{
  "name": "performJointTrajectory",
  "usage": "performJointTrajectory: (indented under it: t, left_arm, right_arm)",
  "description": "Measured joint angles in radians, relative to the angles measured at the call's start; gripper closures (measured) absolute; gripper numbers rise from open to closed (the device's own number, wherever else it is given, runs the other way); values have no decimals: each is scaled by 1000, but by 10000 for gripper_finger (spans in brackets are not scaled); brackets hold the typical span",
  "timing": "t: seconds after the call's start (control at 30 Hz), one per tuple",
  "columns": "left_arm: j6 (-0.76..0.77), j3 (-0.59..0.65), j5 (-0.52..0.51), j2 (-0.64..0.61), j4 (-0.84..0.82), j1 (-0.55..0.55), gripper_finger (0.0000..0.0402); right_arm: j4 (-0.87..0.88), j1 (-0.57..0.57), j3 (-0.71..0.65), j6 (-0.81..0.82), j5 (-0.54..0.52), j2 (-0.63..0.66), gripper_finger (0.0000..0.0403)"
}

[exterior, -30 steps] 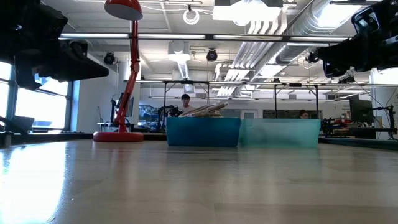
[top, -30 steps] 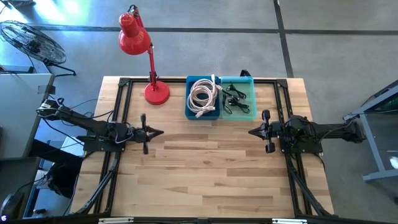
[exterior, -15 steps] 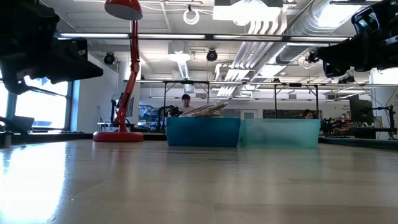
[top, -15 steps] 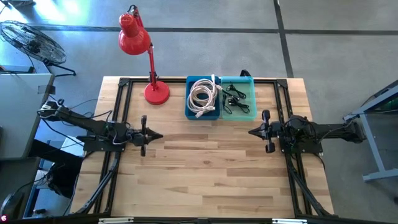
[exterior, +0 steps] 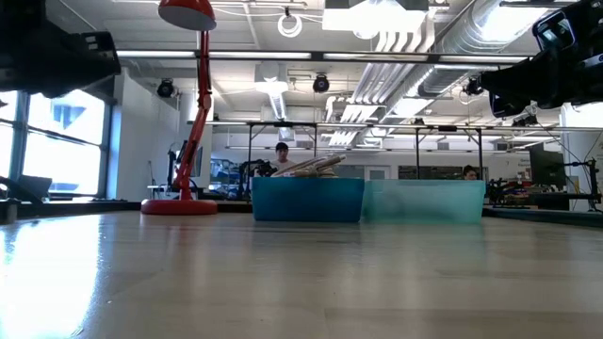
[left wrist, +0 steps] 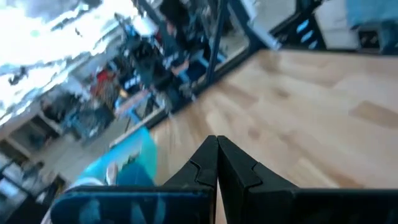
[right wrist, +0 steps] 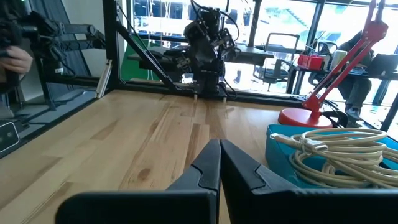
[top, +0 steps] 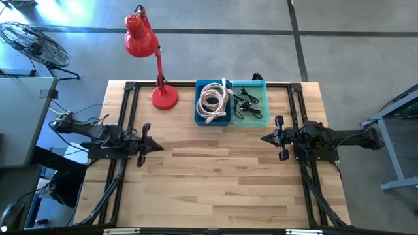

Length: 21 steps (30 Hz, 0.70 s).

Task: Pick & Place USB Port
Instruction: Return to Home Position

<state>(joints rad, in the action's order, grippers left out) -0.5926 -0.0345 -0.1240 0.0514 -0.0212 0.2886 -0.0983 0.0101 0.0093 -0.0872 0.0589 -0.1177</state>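
Homing step — left end effector [top: 157,145] and right end effector [top: 264,138], both closed and empty (cables [top: 213,100] sit binned), need only park.

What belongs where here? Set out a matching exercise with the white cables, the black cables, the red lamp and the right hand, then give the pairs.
Things:
1. white cables
2. black cables
3. red lamp
4. right hand

Places or states:
A. in the green bin
B. shut, holding nothing, over the right side of the table
C. in the blue bin
D. standing on the table beside the blue bin

Pairs: 1-C, 2-A, 3-D, 4-B.
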Motion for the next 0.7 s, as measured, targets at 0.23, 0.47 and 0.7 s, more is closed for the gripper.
performJointTrajectory:
  t: [0.23, 0.47, 0.7]
  left_arm:
    - [2, -1, 35, -42, -12, 0, 402]
    - [18, 0, 14, -42, -10, 0, 402]
    - [82, 0, -66, -42, 3, 0, 402]
  right_arm:
    - [0, 0, 0, 0, 0, 0, 402]
    - [0, 0, 0, 0, 0, 0, 402]
    - [0, 0, 0, 0, 0, 0, 402]
